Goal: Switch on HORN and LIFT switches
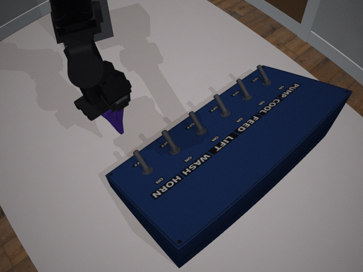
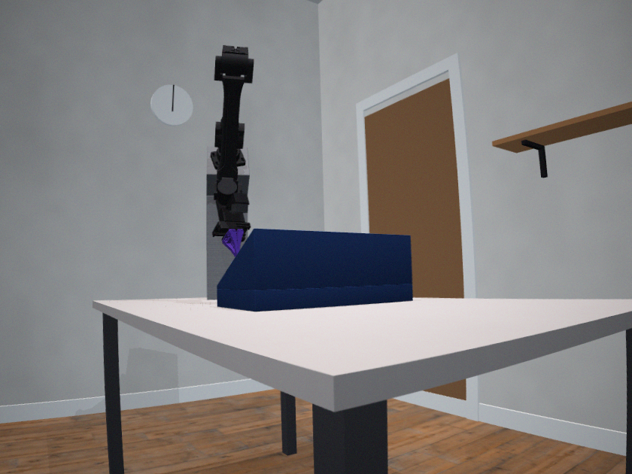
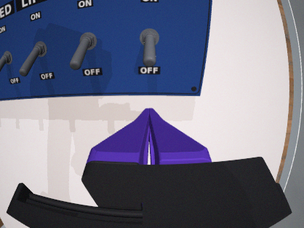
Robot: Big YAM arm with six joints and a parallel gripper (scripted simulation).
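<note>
A dark blue console (image 1: 263, 152) (image 2: 326, 270) (image 3: 111, 83) stands on the white table (image 1: 43, 190) (image 2: 357, 341). It has six grey toggle levers in a row. The HORN lever (image 1: 142, 162) (image 3: 149, 46), the WASH lever (image 1: 170, 143) (image 3: 82, 49) and the LIFT lever (image 1: 196, 123) (image 3: 33, 58) all lean to their OFF marks, as do the FEED lever (image 1: 221, 105), the COOL lever (image 1: 243, 90) and the PUMP lever (image 1: 263, 75). My gripper (image 1: 120, 131) (image 2: 235, 248) (image 3: 149, 115) has purple fingers and is shut on nothing. It hangs over the table behind the console's OFF edge, in line with the HORN lever and apart from it.
The table's edge (image 1: 11, 210) runs close on the PUMP side of the console. The arm's grey base column (image 2: 219, 275) stands behind the console. A wooden floor (image 1: 263, 23) lies beyond the table.
</note>
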